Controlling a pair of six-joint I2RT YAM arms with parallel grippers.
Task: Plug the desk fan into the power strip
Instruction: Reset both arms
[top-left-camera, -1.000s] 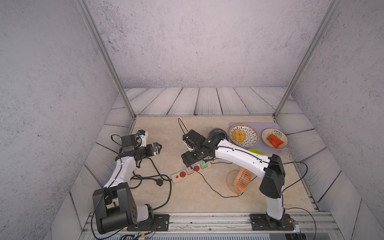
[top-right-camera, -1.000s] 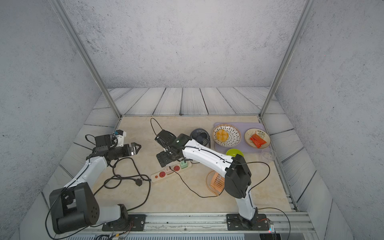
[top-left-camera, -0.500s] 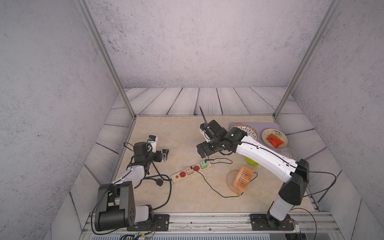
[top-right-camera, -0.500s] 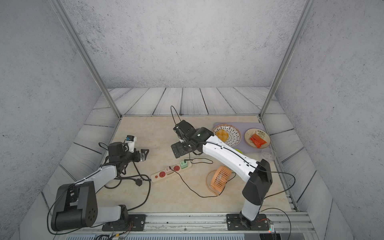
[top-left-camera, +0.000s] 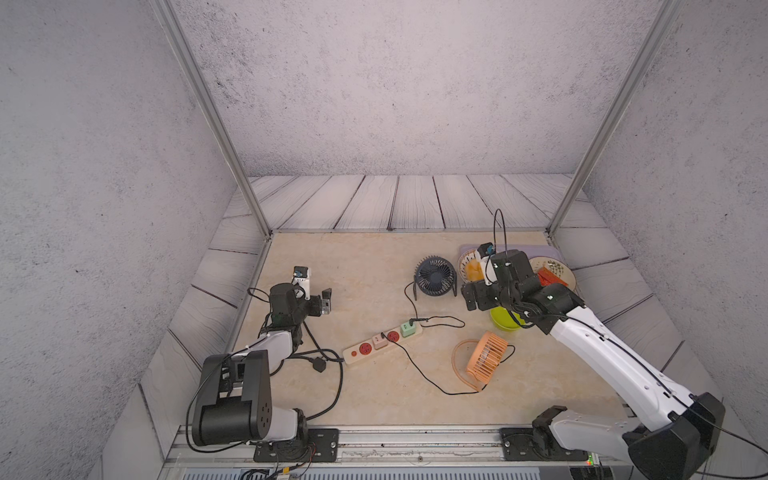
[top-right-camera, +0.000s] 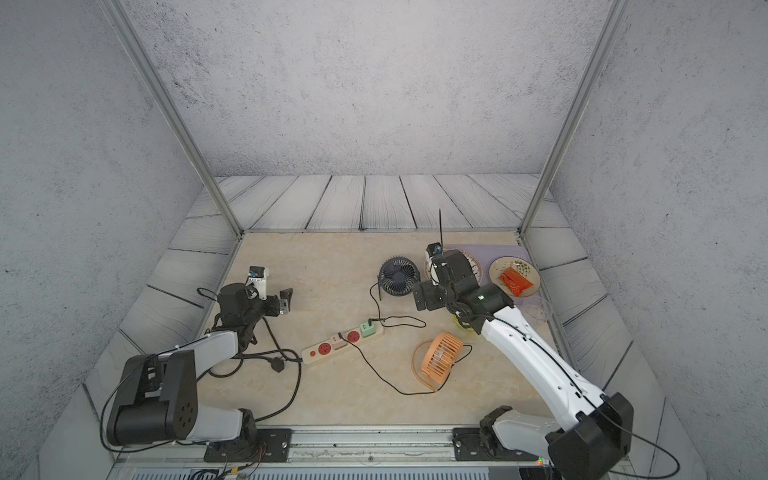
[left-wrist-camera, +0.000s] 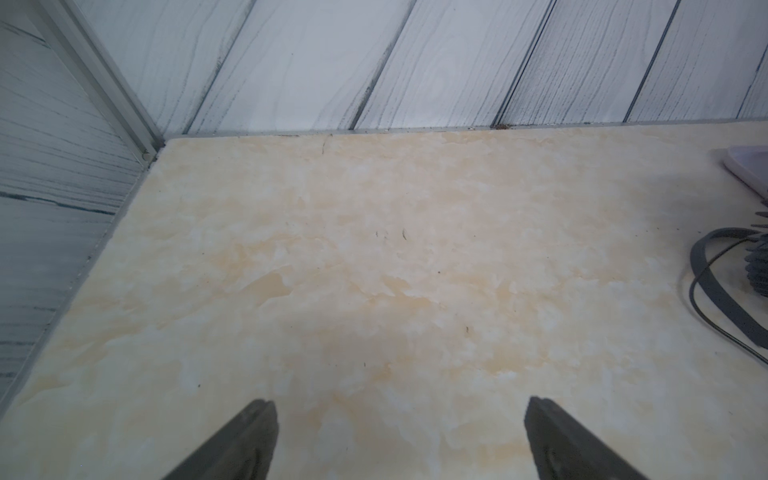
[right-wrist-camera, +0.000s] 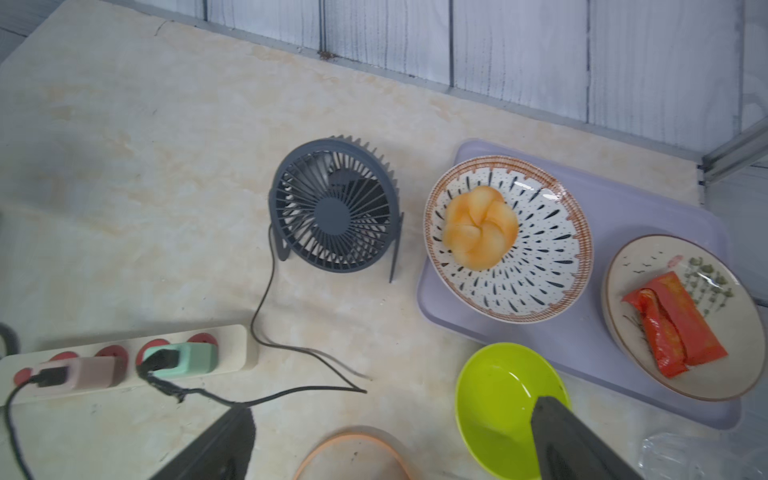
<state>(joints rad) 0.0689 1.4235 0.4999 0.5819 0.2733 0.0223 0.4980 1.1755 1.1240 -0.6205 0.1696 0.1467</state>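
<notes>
The power strip (top-left-camera: 382, 341) lies slanted on the bench (top-left-camera: 353, 266), a little front and left of its middle. A green adapter (right-wrist-camera: 189, 358) sits in the socket at the strip's end nearest the dark desk fan (right-wrist-camera: 336, 208). The fan's black cord (right-wrist-camera: 316, 389) loops over the bench and ends in a plug set into that adapter. A pink adapter (right-wrist-camera: 89, 372) further along the strip carries another cord, which in both top views leads to the orange fan (top-left-camera: 486, 359) lying nearer the front edge. The plugging step looks finished, though how fully the plug is seated cannot be told. The right gripper (right-wrist-camera: 392, 407) hangs above the green bowl (right-wrist-camera: 498, 395) by the tray (right-wrist-camera: 582, 345) near the back right corner, jaws spread wide and holding nothing. The left gripper (left-wrist-camera: 400, 401) hovers near the left edge, equally wide and empty. What remains is probably only to clear the arms away without snagging the looped cord.
</notes>
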